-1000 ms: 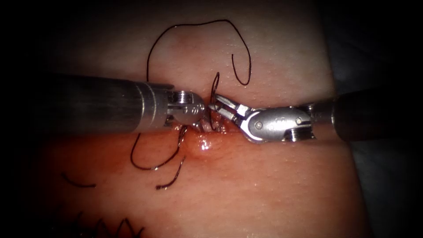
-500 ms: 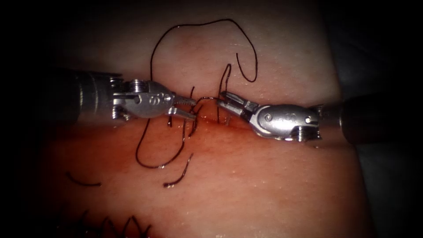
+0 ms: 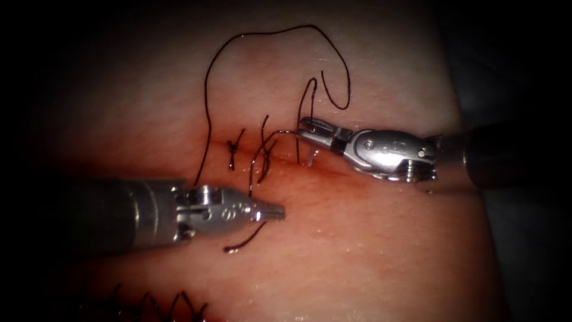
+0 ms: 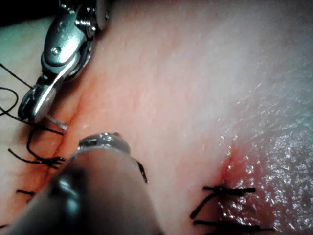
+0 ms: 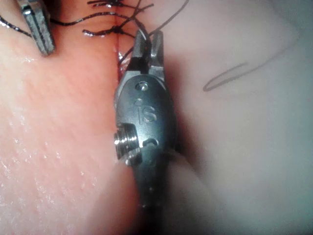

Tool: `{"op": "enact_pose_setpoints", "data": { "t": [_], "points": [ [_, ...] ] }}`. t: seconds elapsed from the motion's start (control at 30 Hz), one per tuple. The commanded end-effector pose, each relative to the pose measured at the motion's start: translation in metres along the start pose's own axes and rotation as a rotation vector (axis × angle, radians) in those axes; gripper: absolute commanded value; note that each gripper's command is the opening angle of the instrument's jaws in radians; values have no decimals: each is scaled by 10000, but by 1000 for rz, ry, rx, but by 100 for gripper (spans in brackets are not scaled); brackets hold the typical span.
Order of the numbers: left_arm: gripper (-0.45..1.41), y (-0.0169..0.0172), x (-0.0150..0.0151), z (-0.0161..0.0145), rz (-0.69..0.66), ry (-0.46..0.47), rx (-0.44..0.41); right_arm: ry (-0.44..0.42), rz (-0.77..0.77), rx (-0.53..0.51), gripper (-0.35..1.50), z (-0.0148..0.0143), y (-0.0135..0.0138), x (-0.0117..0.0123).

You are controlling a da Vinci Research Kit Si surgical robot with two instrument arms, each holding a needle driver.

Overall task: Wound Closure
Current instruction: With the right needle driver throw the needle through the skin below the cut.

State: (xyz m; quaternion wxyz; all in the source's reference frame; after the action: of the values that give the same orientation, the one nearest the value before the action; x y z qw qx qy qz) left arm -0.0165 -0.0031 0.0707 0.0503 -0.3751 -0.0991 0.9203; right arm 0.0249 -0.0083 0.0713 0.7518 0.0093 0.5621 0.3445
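Pale pink pork-belly tissue carries the reddened horizontal cut. Just above it, the right silver tool's fingers are parted around thin dark thread. Below the cut, the left silver tool's fingers are closed, grasping nothing.

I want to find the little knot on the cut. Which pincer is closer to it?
The right pincer is a bit closer, just to the right of the knot. The left pincer, shut on nothing, sits farther off below the knot.
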Motion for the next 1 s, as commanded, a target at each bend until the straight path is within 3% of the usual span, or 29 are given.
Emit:
{"op": "enact_pose_setpoints", "data": {
  "t": [0.03, 0.4, 0.73, 1.0],
  "points": [
    [-27, 0, 0, 8, 0, 1, 0, 2, 2, 3, -35, 7, -3, -4],
    [-27, -7, -3, 24, 1, 6, 1, 14, 111, 28, -35, 7, 6, -2],
    [-30, -16, -33, 43, -16, 0, -5, 17, 203, 63, -35, 9, 16, 0],
    [-32, -11, -36, 37, -16, -3, -12, -2, 228, 117, -35, 14, 21, -2]
  ]
}}
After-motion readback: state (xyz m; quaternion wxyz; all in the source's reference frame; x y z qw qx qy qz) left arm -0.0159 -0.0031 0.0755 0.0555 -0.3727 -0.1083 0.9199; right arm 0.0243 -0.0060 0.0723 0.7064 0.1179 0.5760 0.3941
